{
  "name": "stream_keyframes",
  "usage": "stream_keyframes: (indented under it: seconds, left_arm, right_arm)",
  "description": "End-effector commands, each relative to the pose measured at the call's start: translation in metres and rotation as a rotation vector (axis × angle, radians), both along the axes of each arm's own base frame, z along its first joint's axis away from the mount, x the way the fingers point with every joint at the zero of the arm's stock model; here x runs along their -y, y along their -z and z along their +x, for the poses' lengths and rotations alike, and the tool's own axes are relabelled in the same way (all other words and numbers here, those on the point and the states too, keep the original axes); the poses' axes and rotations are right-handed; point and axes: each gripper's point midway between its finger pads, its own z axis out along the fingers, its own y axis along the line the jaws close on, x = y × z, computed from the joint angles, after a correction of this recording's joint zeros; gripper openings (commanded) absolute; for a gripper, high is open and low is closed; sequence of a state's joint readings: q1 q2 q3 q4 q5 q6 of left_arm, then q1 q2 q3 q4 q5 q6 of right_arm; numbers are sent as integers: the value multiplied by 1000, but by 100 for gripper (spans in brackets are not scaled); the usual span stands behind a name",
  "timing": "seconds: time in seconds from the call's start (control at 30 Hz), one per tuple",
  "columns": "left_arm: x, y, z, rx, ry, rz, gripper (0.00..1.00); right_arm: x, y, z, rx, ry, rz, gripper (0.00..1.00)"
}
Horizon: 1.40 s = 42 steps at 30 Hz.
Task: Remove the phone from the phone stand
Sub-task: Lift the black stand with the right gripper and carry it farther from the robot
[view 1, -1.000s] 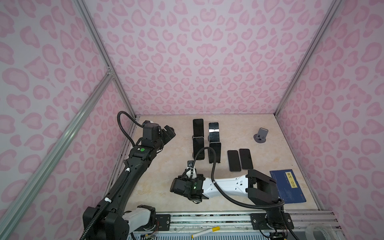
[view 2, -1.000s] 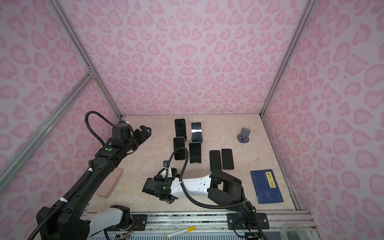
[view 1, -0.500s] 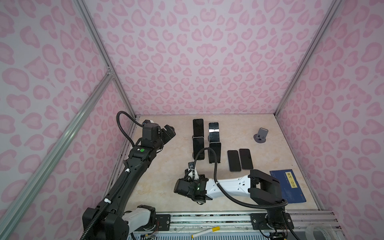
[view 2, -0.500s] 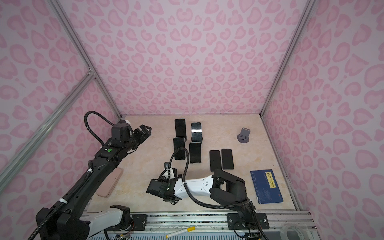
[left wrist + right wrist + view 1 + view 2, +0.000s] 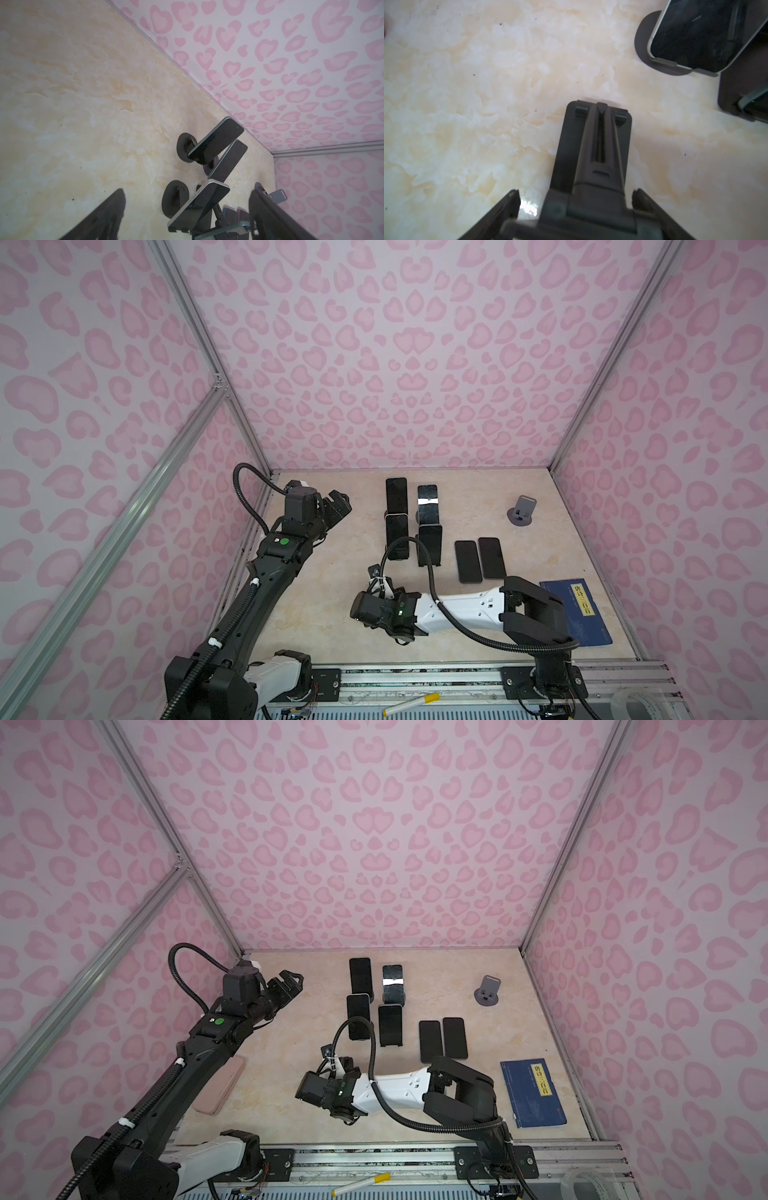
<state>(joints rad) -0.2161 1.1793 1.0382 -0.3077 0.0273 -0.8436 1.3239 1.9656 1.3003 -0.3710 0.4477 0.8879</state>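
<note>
Marbled cream tabletop (image 5: 324, 614), boxed in by pink spotted walls (image 5: 415, 364). Over its left edge, black left arm (image 5: 274, 572) raised, left tool (image 5: 343, 504) spread wide in the air with nothing in it. Low along the front edge, white right arm (image 5: 457, 610), right tool (image 5: 576, 193) parted around a black stand (image 5: 598, 128) resting on the tabletop. Bare marble between one finger (image 5: 508, 203) and that stand, so no squeeze to be seen. By the front right corner, a blue book (image 5: 577, 614). Against the left edge, a pink pad (image 5: 218, 1085), partly under the left arm. In the far middle, four propped phones (image 5: 397, 537) on dark stands (image 5: 175, 198), two by two. Just right of them, two flat phones (image 5: 467, 561) side by side. Near the far right corner, a small grey stand (image 5: 521, 512). On the front rail (image 5: 415, 678), a yellow-capped marker (image 5: 409, 702).
</note>
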Motion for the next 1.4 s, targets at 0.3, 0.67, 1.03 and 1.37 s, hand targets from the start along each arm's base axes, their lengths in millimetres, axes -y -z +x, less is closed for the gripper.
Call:
stream_keyframes:
  seconds: [0.3,0.67,1.03,1.37]
  left_arm:
    - [3,-13,3,52,15,-15,96]
    - [4,-16,2,69,24,-22,96]
    - [18,-25,1,98,96,-60,96]
    - [53,-40,-5,157,258,-114,96]
  right_arm:
    - [18,-12,5,92,132,25,70]
    - [20,-42,-1,172,43,3,66]
    - [64,-77,-12,212,60,37,66]
    - [124,-162,16,426,121,-13,65]
